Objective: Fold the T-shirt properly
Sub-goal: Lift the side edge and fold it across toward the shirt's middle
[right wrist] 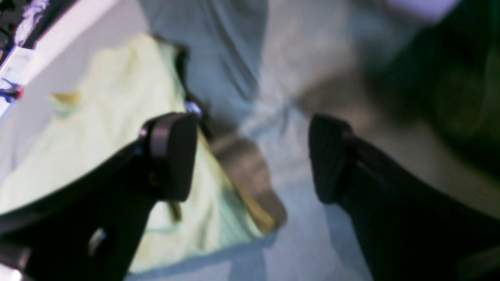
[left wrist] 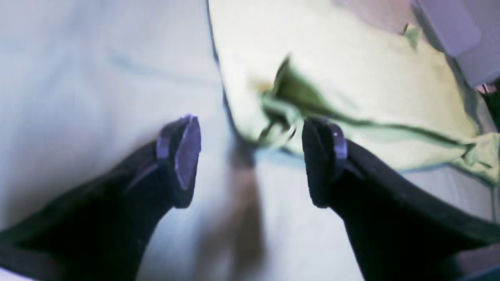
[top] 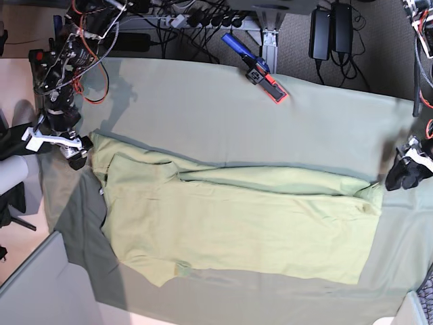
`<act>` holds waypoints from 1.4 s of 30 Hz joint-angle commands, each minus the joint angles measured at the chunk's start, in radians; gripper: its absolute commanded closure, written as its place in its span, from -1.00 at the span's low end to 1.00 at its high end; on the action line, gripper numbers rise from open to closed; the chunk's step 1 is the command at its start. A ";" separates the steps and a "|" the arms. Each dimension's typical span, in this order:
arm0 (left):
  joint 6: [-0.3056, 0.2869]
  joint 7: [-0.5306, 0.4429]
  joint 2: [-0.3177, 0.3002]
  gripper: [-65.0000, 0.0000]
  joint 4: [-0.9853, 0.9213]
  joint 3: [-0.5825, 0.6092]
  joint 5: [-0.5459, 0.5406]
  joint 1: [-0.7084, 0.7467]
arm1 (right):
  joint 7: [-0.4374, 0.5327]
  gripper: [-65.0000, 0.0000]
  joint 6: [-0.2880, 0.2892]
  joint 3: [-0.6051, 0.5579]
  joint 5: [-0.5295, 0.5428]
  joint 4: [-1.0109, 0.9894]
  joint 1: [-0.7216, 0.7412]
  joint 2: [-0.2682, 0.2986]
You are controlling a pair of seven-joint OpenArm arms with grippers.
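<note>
A grey-green table cloth [top: 203, 115] covers the work table, with a tangle of cables [top: 189, 17] and power bricks along the far edge and a blue and red tool [top: 256, 62] lying on the cloth near that edge. The T-shirt [top: 237, 227] lies spread across the middle of the cloth, one long side folded over onto itself so a lengthwise crease runs along its far part. The left gripper [left wrist: 252, 160] hovers at the shirt's corner on the base view's right, its jaws wide apart with nothing between them; a rumpled fold of shirt lies just beyond its fingertips. The right gripper [right wrist: 252, 156] sits at the opposite end of the shirt, jaws likewise spread and empty, one finger [right wrist: 174, 156] over the yellow-green fabric
</note>
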 commanded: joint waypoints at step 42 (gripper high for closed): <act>0.080 -0.025 0.066 -0.34 0.015 -0.002 -0.051 -0.016 | -0.129 1.00 0.164 -0.026 0.118 -0.001 0.023 -0.099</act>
